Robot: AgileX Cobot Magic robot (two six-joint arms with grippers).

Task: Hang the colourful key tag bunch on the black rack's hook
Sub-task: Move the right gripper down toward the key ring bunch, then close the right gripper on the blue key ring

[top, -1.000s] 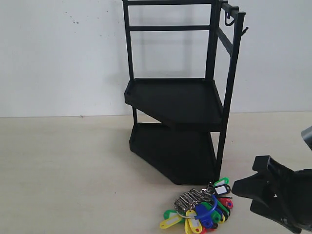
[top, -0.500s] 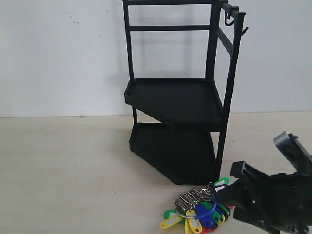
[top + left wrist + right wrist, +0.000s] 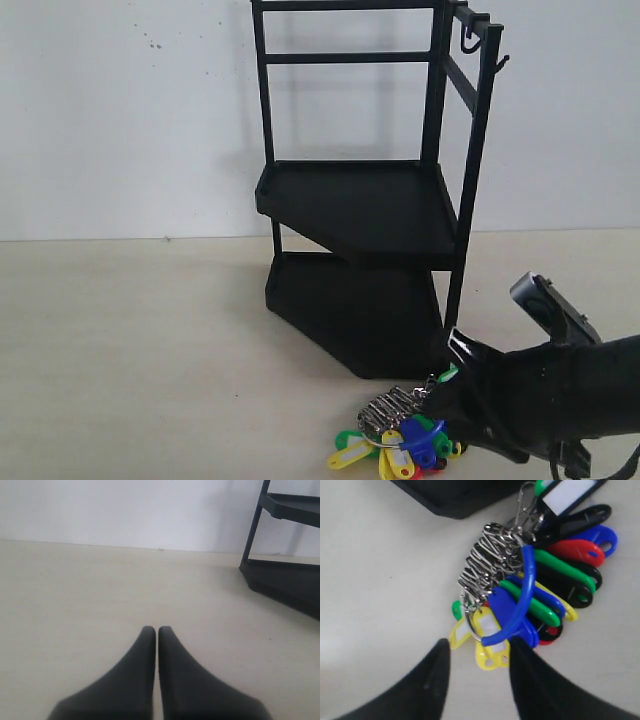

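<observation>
Key bunch point(image 3: 395, 445) lies on the table point(image 3: 150, 350) by the rack point(image 3: 360, 200), at its near right foot. Right gripper point(image 3: 477, 650), fingers apart, is poised at the blue ring, so this looks like the grasp step. Next it must clamp the ring and lift it to the hook point(image 3: 503, 62) high above. Left gripper point(image 3: 156, 630) sits far left, fingers together.

Nothing readable is showing in any of the views. In the colourful key tag bunch point(image 3: 530, 575), the white paper insert point(image 3: 568, 491) of the green plastic tag point(image 3: 540, 486) is lying blank. The pale window point(image 3: 489, 627) of the yellow plastic tag point(image 3: 492, 652) is carrying no writing that can be made out. The tall black metal two-tier rack point(image 3: 350, 205) is showing plain black surfaces, with no brand mark or number legible on them.
</observation>
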